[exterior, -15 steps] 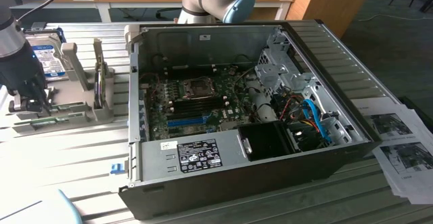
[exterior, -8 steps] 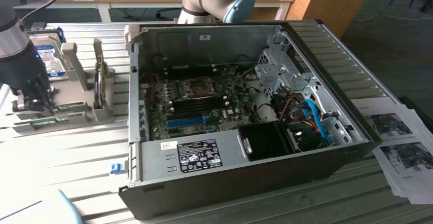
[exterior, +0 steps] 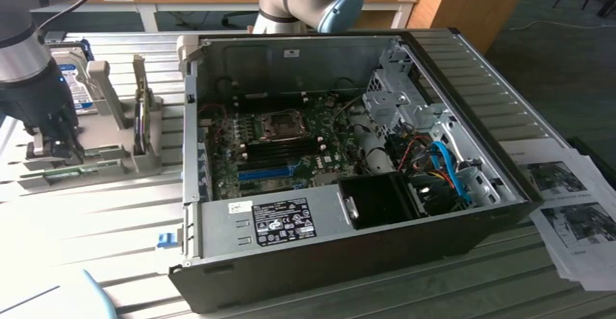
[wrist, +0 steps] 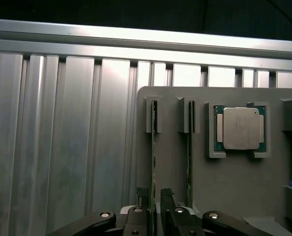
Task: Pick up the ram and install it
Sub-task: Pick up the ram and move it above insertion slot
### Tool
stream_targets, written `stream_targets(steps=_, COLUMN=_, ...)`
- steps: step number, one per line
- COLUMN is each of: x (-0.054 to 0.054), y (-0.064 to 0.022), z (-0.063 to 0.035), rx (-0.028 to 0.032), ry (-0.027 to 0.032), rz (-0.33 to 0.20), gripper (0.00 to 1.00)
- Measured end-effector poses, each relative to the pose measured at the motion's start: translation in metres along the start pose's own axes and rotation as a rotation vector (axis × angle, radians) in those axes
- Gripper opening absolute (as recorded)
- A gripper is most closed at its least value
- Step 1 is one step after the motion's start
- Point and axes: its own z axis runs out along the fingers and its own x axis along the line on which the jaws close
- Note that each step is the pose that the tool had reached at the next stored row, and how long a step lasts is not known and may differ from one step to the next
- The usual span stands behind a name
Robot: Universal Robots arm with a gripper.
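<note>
- table (exterior: 106,225): slatted aluminium, with the open computer case (exterior: 337,268) lying on it, motherboard (exterior: 279,149) facing up
- grey parts holder (exterior: 111,162): just beside the case on the exterior view's left, with a hard drive (exterior: 72,81) standing at its back
- arm (exterior: 24,52): comes down near-vertical over the holder, wrist aimed at the table, well apart from the case
- gripper (exterior: 53,149): low in the holder; from the wrist view the gripper (wrist: 153,209) is lined up along the stick's length
- step in hand, as we read it: the pick, at the grasp stage; we're in position with nothing lifted, and install is not begun since the stick sits in the holder
- ram (wrist: 153,162): on edge in the holder, far end seated in a slotted post, near end running between the jaws
- a second stick (wrist: 189,162) stands parallel just beside it, with a CPU (wrist: 241,129) in the pocket beyond
- fingers (wrist: 166,199): open, one on each side of the ram, holding nothing; we can't tell whether either pad touches the board
- what the grasp calls for, in our judgement: pads square on both board faces, centred so the stick isn't tipped, clear of the neighbour stick, and a straight pull out of the post slot with no twist on the thin board
</note>
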Motion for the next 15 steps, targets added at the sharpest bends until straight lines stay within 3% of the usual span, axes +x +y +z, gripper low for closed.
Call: stream_targets(steps=15, x=0.0002, y=-0.0004, z=0.0079, rx=0.0, ry=0.0, rz=0.0, gripper=0.23)
